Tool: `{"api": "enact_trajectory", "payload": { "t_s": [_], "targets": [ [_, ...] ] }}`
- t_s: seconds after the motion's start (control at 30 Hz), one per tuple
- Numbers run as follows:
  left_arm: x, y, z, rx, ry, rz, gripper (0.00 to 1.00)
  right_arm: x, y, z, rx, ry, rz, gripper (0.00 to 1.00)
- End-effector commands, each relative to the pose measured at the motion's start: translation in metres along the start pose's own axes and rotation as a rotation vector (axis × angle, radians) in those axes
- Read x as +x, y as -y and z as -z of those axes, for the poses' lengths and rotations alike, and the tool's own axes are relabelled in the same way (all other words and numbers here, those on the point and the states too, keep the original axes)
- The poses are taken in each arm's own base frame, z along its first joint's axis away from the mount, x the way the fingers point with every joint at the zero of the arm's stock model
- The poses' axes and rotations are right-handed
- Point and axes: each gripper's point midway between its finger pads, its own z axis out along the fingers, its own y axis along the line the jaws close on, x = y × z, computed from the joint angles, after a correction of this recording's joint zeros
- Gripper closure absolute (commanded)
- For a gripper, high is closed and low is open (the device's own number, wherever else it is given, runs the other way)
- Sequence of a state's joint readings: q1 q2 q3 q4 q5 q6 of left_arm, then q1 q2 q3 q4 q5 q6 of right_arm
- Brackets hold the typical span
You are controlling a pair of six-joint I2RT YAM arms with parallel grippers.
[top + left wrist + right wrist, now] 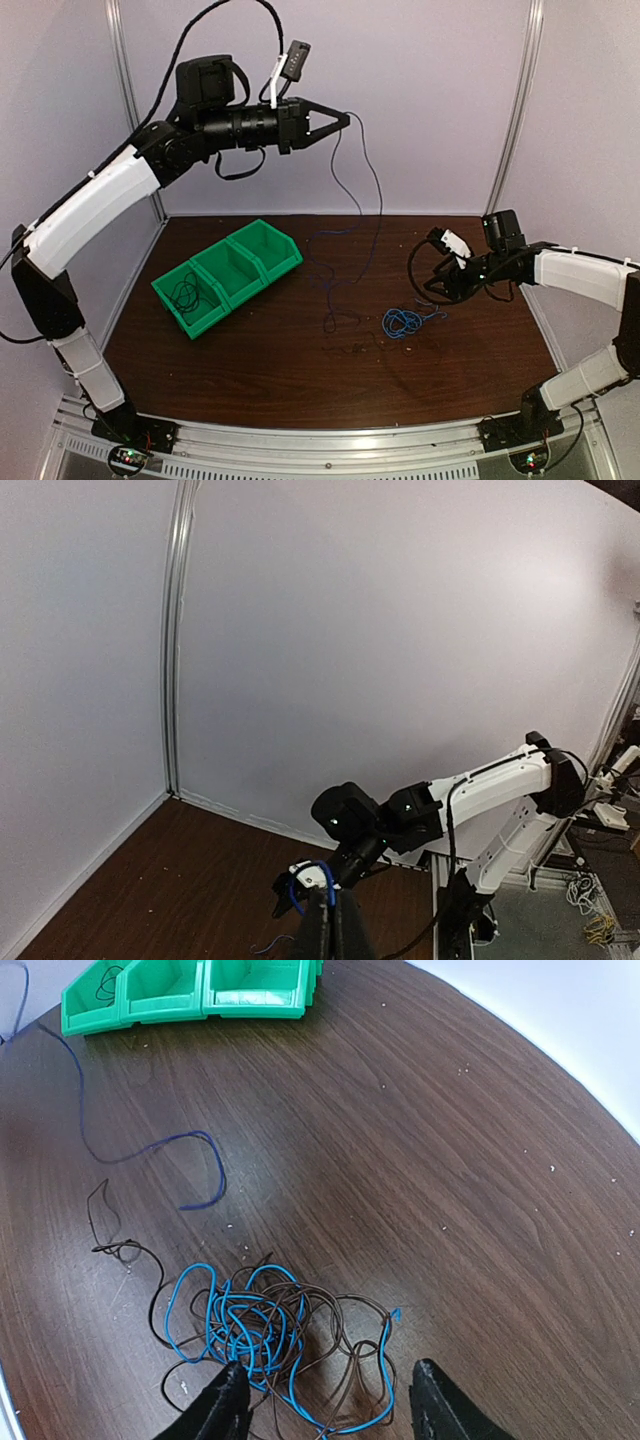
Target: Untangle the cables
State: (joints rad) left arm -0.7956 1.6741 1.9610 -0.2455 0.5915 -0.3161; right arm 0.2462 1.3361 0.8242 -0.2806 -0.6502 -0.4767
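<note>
Looking down from the top camera, you see the left gripper [340, 121] raised high near the back wall. Its jaws are pinched together on one hanging cable [378, 190], dark blue, which drops to the table [300, 380]. The tangle [402, 322] of blue and dark wire lies on the right half of the table, just beside the right gripper [432, 283], whose fingers stand apart. The green bins [228, 272] sit to the left, with a dark wire [185, 292] coiled in the left-end compartment.

From the left wrist, your closed fingers [330, 935] show at the bottom edge, with the right arm [490, 790] beyond.

From the right wrist, the fingers [225, 1408] are spread, and the tangle [262, 1320] lies on the wood just ahead of them and partly between them. A loose blue strand [150, 1150] trails off toward the bins [190, 990].
</note>
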Motion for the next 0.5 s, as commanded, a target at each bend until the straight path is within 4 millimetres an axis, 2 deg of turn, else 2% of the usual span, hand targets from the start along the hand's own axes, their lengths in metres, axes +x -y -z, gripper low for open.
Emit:
{"api": "enact_trajectory", "payload": {
  "t_s": [0.0, 0.17, 0.23, 0.33, 0.47],
  "targets": [
    [-0.037, 0.01, 0.004, -0.031, 0.066, -0.107, 1.0, 0.004, 0.001, 0.001, 0.006, -0.007, 0.006, 0.44],
    [-0.06, -0.011, 0.032, -0.264, 0.096, -0.183, 1.0, 0.004, 0.001, 0.001, 0.005, -0.005, 0.007, 0.44],
    [-0.067, -0.033, 0.051, -0.432, 0.095, -0.19, 1.0, 0.003, 0.0, 0.001, 0.0, -0.004, 0.008, 0.44],
    [-0.073, -0.054, 0.083, -0.632, 0.092, -0.203, 1.0, 0.003, -0.001, 0.002, -0.005, -0.002, 0.01, 0.44],
    [-0.082, -0.068, 0.126, -0.827, 0.09, -0.221, 1.0, 0.0, -0.003, 0.005, -0.004, 0.008, 0.018, 0.44]
  ]
}}
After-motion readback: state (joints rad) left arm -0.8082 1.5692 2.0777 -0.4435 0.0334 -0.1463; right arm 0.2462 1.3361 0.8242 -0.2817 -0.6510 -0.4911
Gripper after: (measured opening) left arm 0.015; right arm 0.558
